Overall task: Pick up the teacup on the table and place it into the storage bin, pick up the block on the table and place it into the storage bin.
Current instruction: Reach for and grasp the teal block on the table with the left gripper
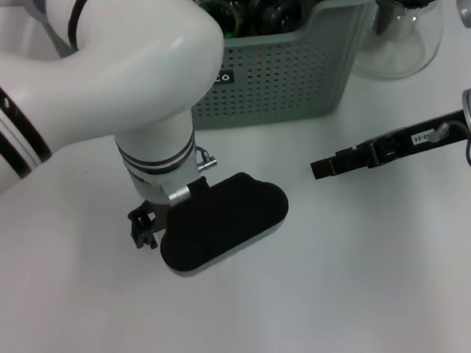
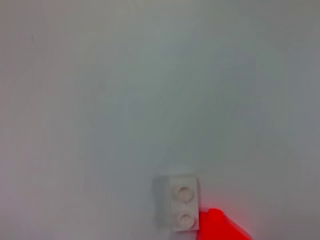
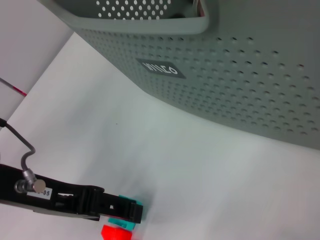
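- The storage bin (image 1: 293, 77) is standing at the far edge of the worktop (image 1: 346, 282), about midway along it, with its black label facing the robot.
- Dark, glossy, rounded things (image 1: 277, 10) are lying inside the bin; what they are cannot be told.
- A glass carafe (image 1: 407, 34) is standing just beside the bin, toward the far right corner of the worktop.
- The left arm is reaching down over the middle of the worktop, on the near side of the bin and well apart from it.
- The left gripper (image 1: 145, 228) is hanging low over the worktop, half hidden by the wrist; whether it is wide, narrow or holding anything cannot be told.
- The block (image 2: 180, 202), white with two round studs, is lying flat on the worktop below the left wrist, touching a red piece (image 2: 220, 227) at one corner.
- The head view is not showing the block, as the left wrist's black housing (image 1: 222, 221) is covering that patch.
- The right gripper (image 1: 317, 169) is hovering over the right half of the worktop, pointing toward the left arm and apart from it; it is showing as one dark bar, so wide or narrow cannot be told.
- In the right wrist view a teal piece (image 3: 122, 222) is showing at the left gripper's tip, next to the red piece.
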Controlling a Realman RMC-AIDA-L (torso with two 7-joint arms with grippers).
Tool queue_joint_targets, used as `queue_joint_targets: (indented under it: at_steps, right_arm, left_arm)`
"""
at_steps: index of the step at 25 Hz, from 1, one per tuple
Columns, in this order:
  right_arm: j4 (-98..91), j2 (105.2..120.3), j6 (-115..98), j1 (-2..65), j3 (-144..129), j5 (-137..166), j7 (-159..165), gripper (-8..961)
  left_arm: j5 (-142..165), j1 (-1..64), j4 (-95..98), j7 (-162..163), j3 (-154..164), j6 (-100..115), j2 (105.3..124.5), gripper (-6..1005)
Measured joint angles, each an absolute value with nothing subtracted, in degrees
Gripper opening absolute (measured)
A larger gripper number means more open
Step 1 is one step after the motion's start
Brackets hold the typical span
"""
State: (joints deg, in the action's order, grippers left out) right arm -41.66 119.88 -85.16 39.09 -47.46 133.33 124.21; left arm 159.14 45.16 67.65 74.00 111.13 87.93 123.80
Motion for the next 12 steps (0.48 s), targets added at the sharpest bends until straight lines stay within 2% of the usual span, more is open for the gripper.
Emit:
queue_joint_targets:
  at_steps: [6, 9, 12]
  right_arm:
    - [-41.66, 119.81, -85.17, 39.10, -47.46, 133.33, 124.19, 817]
    - [-41.66, 119.78, -85.17, 39.11, -47.46, 133.33, 124.19, 817]
    - [-41.66, 119.79, -85.17, 39.11, -47.46, 133.33, 124.19, 817]
  left_arm:
    - [159.08, 45.40, 67.35, 74.00, 111.12, 87.85, 123.88, 772]
    - [159.08, 45.54, 66.96, 74.00, 111.11, 87.30, 123.93, 560]
    - [159.08, 45.62, 66.80, 74.00, 111.07, 87.07, 123.93, 507]
